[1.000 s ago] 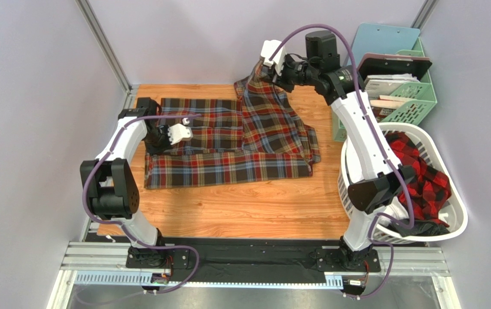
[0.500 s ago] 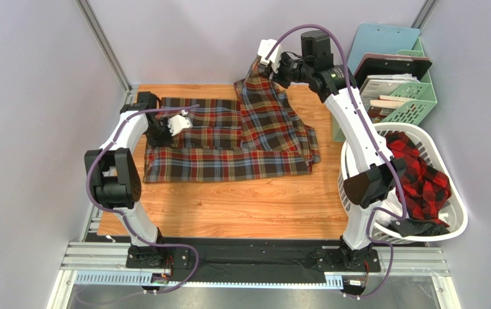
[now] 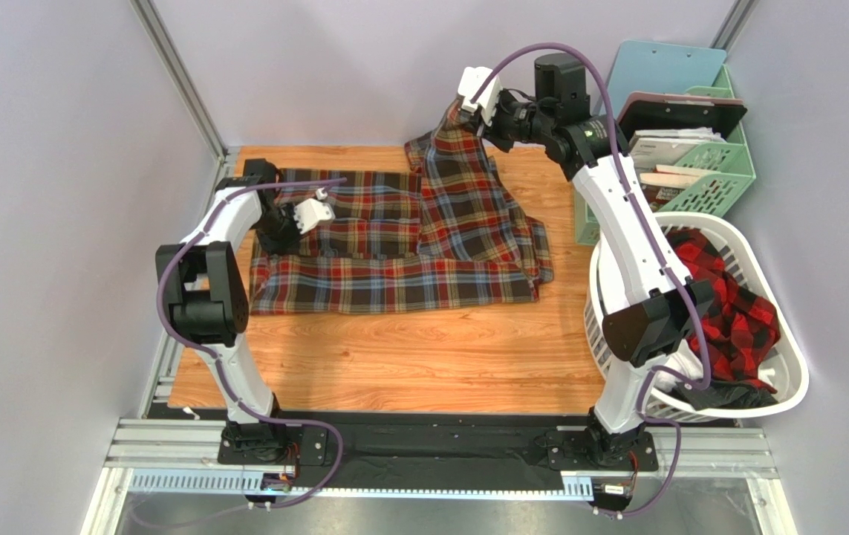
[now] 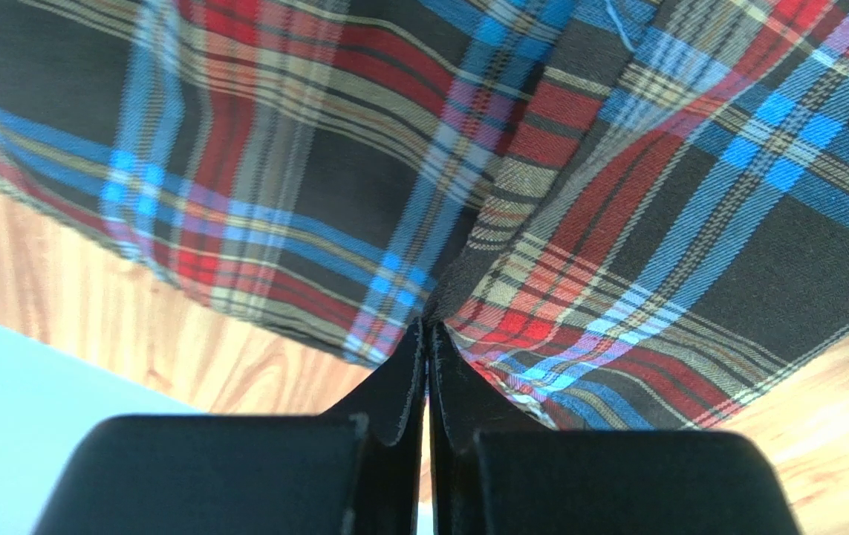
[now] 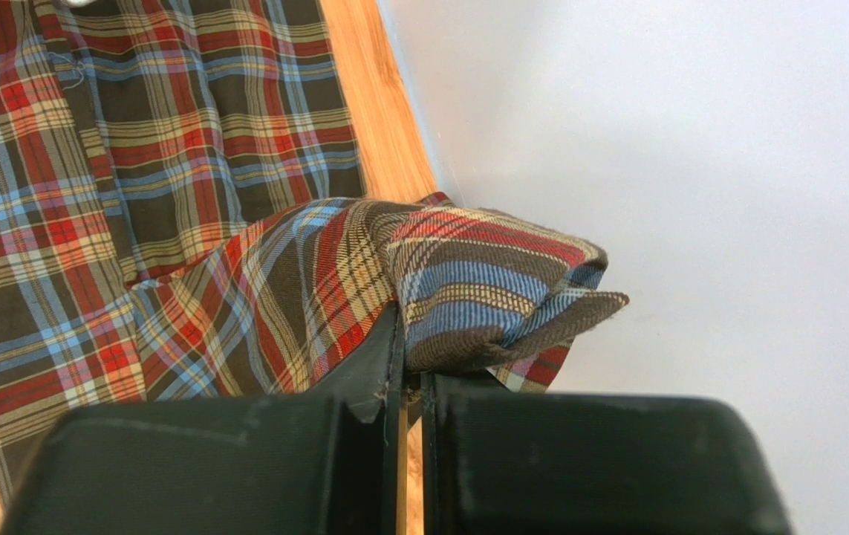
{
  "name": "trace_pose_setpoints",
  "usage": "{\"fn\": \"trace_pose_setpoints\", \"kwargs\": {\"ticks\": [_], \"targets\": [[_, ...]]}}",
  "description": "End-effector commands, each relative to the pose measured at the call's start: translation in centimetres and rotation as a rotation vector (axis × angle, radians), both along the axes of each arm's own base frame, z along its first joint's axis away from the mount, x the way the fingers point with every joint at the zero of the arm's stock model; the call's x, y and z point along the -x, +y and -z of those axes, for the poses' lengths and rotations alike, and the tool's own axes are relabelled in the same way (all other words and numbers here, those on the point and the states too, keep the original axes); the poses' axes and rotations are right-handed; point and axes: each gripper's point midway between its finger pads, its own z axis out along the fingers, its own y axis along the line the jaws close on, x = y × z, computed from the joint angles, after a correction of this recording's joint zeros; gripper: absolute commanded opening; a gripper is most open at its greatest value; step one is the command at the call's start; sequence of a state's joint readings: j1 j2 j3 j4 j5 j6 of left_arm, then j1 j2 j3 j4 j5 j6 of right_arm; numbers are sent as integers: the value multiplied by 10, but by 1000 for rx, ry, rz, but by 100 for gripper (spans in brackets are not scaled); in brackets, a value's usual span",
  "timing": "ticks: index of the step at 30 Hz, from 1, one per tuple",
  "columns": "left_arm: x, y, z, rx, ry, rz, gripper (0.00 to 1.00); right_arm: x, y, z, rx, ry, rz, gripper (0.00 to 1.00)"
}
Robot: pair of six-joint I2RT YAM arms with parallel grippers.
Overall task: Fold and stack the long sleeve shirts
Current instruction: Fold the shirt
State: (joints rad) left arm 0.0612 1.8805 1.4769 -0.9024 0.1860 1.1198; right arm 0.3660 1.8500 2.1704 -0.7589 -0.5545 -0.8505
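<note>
The dark tartan shirt (image 3: 395,251) sprawls on the worktop (image 3: 395,357) left of the basket (image 3: 594,312) with the red check shirt (image 3: 747,318); left end effector (image 4: 429,334) and right end effector (image 5: 401,334) both pinch it.

The dark brown-olive tartan shirt (image 3: 395,251), lined in red, blue and pale thread, lies spread over the far half of the bench (image 3: 417,357). Its right part is drawn up off the wood at the far edge, nipped in the right tool (image 3: 464,108). The left tool (image 3: 317,206) pinches a fold about midway along the left edge. The red-and-black check shirt (image 3: 730,307) lies crumpled in the white basket (image 3: 780,379) beyond the right edge.
</note>
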Motion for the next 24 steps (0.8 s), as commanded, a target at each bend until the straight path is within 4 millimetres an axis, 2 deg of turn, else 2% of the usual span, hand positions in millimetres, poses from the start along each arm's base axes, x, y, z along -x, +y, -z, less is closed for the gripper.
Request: {"fn": "trace_pose_setpoints", "kwargs": {"ticks": [1,5,6,11,15,19,24], "targets": [[6,0,-2,6,-7,-5,0,10,0,-29,-34,-86,-16,0],[-5,1,-18,6,-73,-36,0,5,-1,-40,-54,-112,12,0],[-6,0,-22,18,-82,-37,0,6,-3,-53,-70,-139,16,0],[-14,3,-37,3,-130,-55,0,14,-6,-83,-102,-210,20,0],[-20,5,-41,1,-157,-68,0,14,-9,-85,-97,-224,28,0],[-25,5,-40,3,-161,-71,0,8,-12,-79,-79,-227,49,0],[-16,2,-30,12,-112,-51,0,7,-11,-71,-76,-210,47,0]]}}
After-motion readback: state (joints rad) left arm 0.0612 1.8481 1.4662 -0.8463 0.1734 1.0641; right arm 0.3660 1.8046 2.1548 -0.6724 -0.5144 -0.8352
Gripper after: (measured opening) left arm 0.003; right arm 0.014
